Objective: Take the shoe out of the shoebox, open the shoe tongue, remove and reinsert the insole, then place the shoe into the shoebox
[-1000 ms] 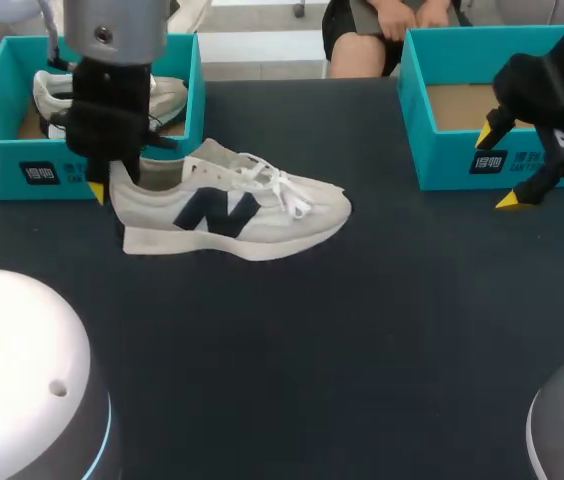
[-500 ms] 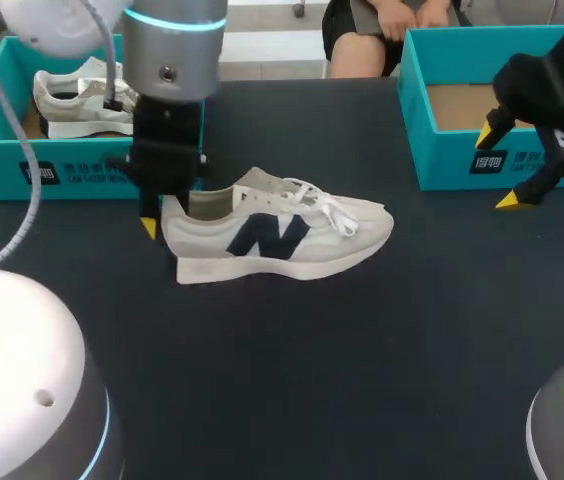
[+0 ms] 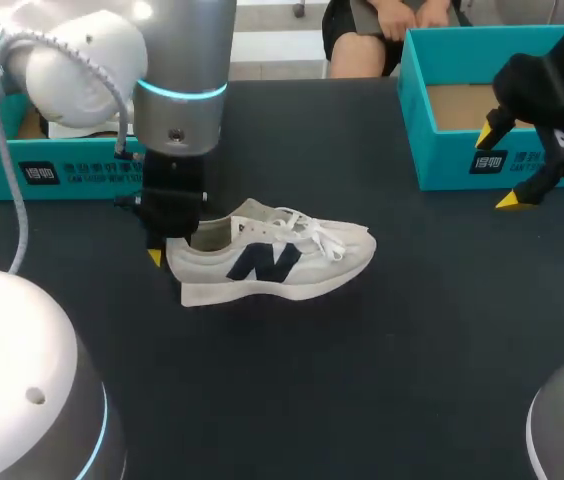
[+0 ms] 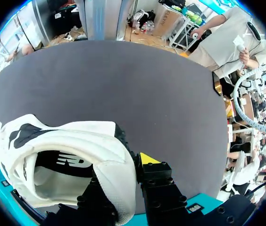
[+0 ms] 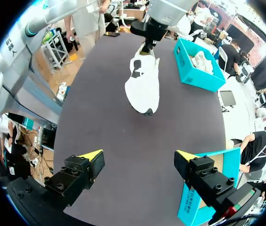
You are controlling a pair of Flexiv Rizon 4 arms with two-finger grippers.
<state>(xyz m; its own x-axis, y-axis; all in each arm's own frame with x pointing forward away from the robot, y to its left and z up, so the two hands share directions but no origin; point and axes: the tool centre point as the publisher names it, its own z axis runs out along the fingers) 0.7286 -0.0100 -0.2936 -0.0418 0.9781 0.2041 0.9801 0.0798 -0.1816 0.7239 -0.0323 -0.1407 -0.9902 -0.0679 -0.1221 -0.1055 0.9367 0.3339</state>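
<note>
Shoe (image 3: 272, 262) has come away from the left shoebox (image 3: 62, 176); over the last second our left arm carried it right and nearer, toward the middle of the table (image 3: 362, 380); in the last half second it dropped a little and now is still held above the table, sole down, side-on, toe to the right; right arm unchanged throughout.

We read this as take-out step done or nearly so; tongue opening, insole out and back in, and the return to a box are all still ahead; laces look tied, tongue closed.

Shoe vs fingers: left gripper (image 3: 177, 250) is at the heel (image 4: 116, 181), pinching the back wall of the collar; in the left wrist view one finger (image 4: 159, 181) with its yellow tip sits outside the heel and the other is down inside the opening, mostly hidden by the collar; rest of the shoe runs out ahead of that gripper.

Right gripper (image 3: 500, 168) hangs in front of the right shoebox (image 3: 442, 160), fingers spread wide, nothing between them; the shoe (image 5: 143, 80) lies well ahead of it (image 5: 137, 157), no contact.
</note>
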